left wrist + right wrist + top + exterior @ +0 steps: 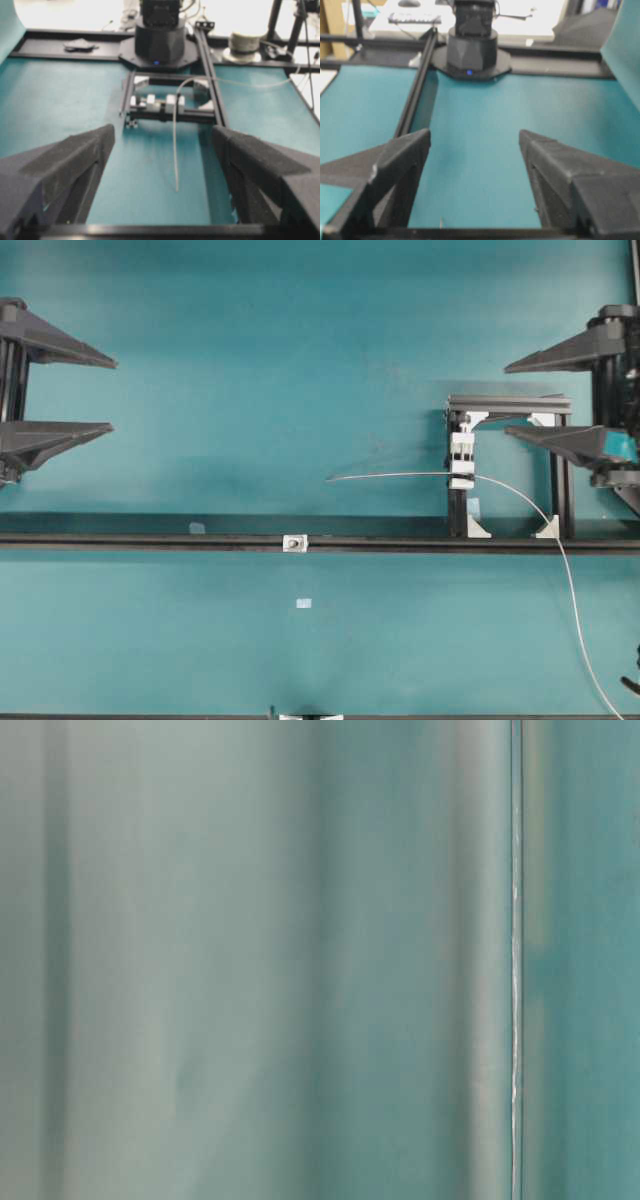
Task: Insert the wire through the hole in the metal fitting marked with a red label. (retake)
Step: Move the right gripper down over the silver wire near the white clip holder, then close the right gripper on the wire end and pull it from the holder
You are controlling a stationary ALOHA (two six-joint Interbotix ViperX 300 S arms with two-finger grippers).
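My left gripper (pixel 112 395): jaws spread, empty.
My right gripper (pixel 506 398): jaws spread, empty.
Wire (pixel 400 476): clamped near table's right edge.
Metal fitting (pixel 294 543): on the rail; hole possibly dark centre.

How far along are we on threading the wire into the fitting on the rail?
Nothing is done yet. The wire sits held in the white clamp block, its free tip pointing left, apart from the metal fitting on the black rail. Nothing is in hand: left gripper and right gripper are open and empty. Grasping and threading remain.
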